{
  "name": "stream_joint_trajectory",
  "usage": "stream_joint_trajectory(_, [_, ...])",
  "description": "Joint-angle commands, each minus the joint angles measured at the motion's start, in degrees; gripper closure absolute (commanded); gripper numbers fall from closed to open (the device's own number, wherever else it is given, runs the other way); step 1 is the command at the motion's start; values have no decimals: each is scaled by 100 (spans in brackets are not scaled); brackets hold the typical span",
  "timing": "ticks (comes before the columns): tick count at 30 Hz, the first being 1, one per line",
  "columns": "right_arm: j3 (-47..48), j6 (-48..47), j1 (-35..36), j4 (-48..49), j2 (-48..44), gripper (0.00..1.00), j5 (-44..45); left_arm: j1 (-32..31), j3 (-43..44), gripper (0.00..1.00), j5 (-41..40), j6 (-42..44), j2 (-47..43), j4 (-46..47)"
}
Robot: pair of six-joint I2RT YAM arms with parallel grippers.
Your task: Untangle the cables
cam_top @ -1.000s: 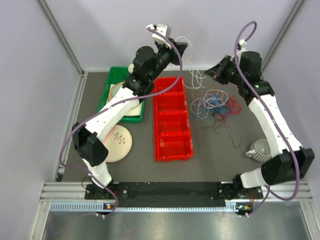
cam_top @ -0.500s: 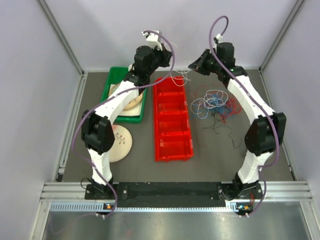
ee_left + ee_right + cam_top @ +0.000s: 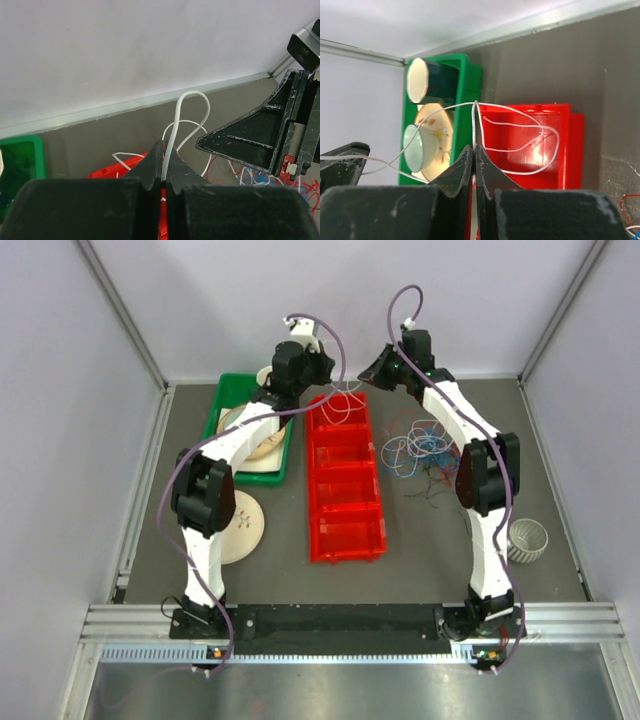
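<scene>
A tangle of thin red, blue, white and black cables (image 3: 430, 448) lies on the dark table right of the red bin. One white cable (image 3: 346, 403) is lifted out of it and droops in loops over the bin's far end. My left gripper (image 3: 322, 364) is shut on this white cable (image 3: 192, 96), which rises from the jaws in a loop. My right gripper (image 3: 374, 370) is shut on the same white cable (image 3: 540, 134), just right of the left one. The left wrist view shows the right gripper's finger (image 3: 260, 137) close by, and the tangle (image 3: 255, 175) below.
A red divided bin (image 3: 345, 480) runs down the table's middle. A green tray (image 3: 226, 400) with plates and a cup (image 3: 417, 145) sits to its left, a plate (image 3: 240, 525) nearer. A ribbed grey cup (image 3: 527, 540) stands at the right. The back wall is close behind both grippers.
Both arms came down toward the red bin's far end, the right one also moving left, bringing the grippers close together. The white cable between them went slack over the bin. The grey cup is uncovered.
</scene>
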Motion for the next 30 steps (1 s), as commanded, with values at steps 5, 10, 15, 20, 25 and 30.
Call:
stream_joint_trajectory(5, [355, -182, 91, 107, 500, 100, -57, 106, -729, 100, 124, -89, 46, 423])
stream_joint_trajectory(10, [671, -226, 83, -77, 799, 89, -302, 107, -827, 100, 238, -80, 124, 247])
stream_joint_trajectory(15, [505, -367, 100, -104, 519, 50, -172, 107, -801, 100, 89, -36, 195, 63])
stream_joint_trajectory(20, [233, -517, 100, -130, -69, 48, 48, 98, -678, 100, 18, -36, 291, -131])
stream_joint_trajectory(25, [-547, -666, 57, -201, -843, 33, 715, 107, -852, 100, 282, -264, 362, 26])
stream_joint_trajectory(30, [-1873, -508, -321, -140, -1844, 32, 1103, 45, -486, 100, 212, -484, 739, -191])
